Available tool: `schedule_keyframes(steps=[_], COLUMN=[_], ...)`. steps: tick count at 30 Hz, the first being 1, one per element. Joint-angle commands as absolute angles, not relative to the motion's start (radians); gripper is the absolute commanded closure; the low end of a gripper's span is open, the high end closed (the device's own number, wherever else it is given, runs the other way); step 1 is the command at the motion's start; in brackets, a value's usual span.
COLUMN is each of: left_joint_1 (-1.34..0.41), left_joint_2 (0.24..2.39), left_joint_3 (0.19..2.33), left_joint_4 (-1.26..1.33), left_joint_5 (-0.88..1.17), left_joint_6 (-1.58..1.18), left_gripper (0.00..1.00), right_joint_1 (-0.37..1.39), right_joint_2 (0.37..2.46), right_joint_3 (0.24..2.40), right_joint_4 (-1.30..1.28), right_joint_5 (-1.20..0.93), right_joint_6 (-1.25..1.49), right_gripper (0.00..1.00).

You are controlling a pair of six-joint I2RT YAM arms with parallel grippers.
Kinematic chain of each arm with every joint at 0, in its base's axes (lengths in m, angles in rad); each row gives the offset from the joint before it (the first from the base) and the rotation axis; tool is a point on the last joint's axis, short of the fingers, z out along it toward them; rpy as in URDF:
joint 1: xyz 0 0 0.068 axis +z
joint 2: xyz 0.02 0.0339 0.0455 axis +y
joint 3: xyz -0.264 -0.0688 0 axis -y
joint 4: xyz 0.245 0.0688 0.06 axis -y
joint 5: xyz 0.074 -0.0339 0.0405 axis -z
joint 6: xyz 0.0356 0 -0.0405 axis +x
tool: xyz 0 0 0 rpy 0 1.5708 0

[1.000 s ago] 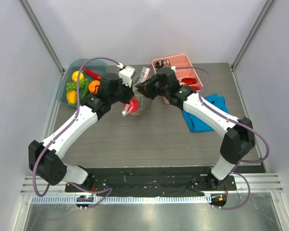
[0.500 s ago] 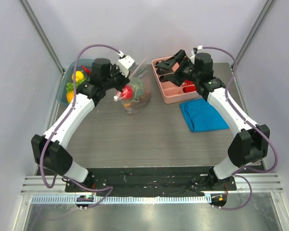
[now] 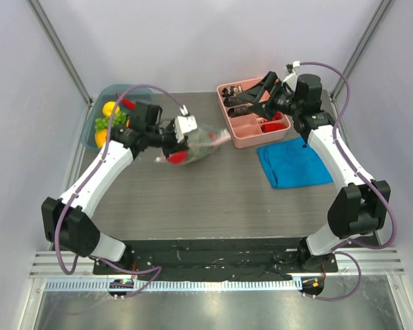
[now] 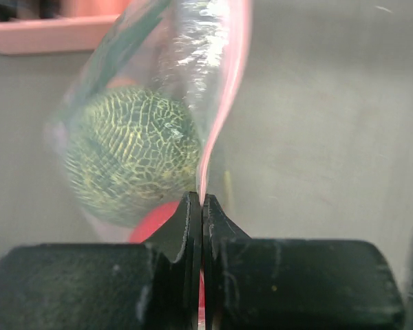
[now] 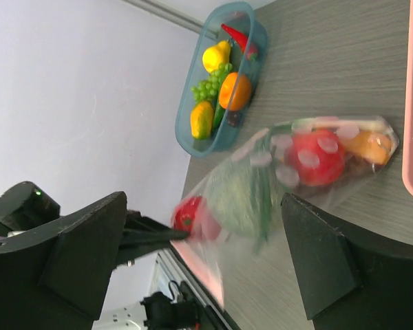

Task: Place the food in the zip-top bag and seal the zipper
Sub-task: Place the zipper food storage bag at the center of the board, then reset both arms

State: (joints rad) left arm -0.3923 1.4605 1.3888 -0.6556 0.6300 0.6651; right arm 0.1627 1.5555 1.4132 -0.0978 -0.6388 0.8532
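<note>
Zip-top bag (image 3: 201, 139) is hanging from the left pincer over the far-middle of the counter (image 3: 213, 199), between the teal bin (image 3: 117, 87) and the pink tray (image 3: 250, 144). Left pincer (image 4: 202, 206) is clamping down on the pink zipper (image 4: 224, 103) at the bag's left end, fingers squeezed tight together. Green cabbage (image 4: 131, 155), a red tomato (image 5: 310, 159) and an orange piece (image 5: 368, 146) are showing inside. Right pincer (image 3: 242, 98) is hanging over the tray, fingers spread wide, gripping nothing. Grapes (image 3: 102, 123), an orange (image 5: 235, 91) and the chili (image 5: 235, 38) are sitting in the bin.

Left end effector (image 4: 202, 204) clamped, right (image 5: 205, 206) agape
</note>
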Motion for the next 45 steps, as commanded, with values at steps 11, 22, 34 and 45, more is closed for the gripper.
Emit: schedule_keyframes(steps=[11, 22, 34, 45], left_joint_1=[-0.581, -0.566, -0.094, 0.066], left_joint_2=[1.275, 1.117, 1.453, 1.382], left_joint_3=[0.824, 1.181, 1.723, 1.465], left_joint_4=[-0.370, -0.606, -0.934, -0.963], left_joint_5=[0.672, 0.573, 0.721, 0.569], left_joint_6=[0.253, 0.091, -0.152, -0.017], left_gripper=[0.74, 0.00, 0.00, 0.00], right_joint_1=[0.161, 0.161, 0.161, 0.160], right_joint_2=[1.514, 1.490, 1.410, 1.312], right_joint_3=[1.319, 1.327, 1.333, 1.181], right_joint_4=[-0.123, -0.164, -0.357, -0.456], right_joint_5=[-0.724, -0.678, -0.566, -0.471], right_joint_6=[0.670, 0.628, 0.270, 0.083], right_gripper=[0.00, 0.00, 0.00, 0.00])
